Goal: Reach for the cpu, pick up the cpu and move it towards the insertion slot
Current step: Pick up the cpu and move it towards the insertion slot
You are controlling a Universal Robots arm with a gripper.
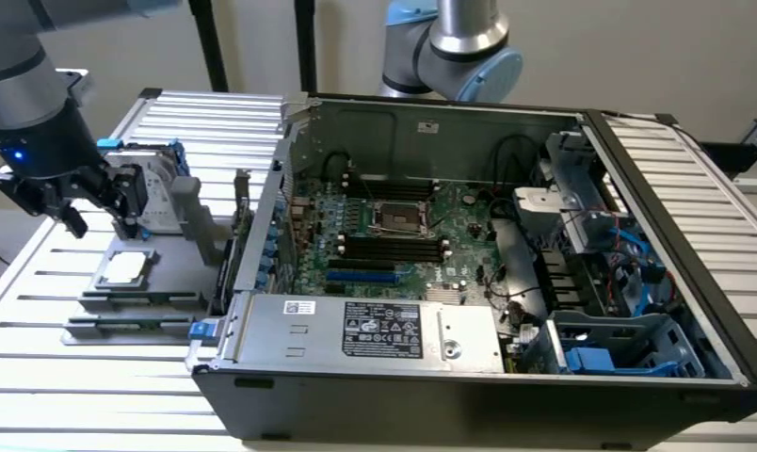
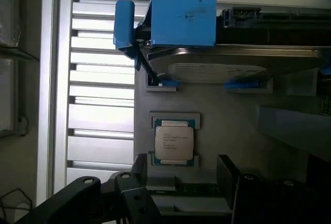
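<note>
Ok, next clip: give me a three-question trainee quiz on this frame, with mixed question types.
1. Where does the small flat square silver-topped cpu lie?
2. True or false: the black end effector is gripping the cpu.
3. The square silver-framed insertion slot sits: A) inside the open black computer case; B) outside the case, beside the cpu; C) held in the end effector.
Key: 1) On the grey plastic holder outside the case. 2) False: it hangs open and empty, apart from the cpu. 3) A.
</note>
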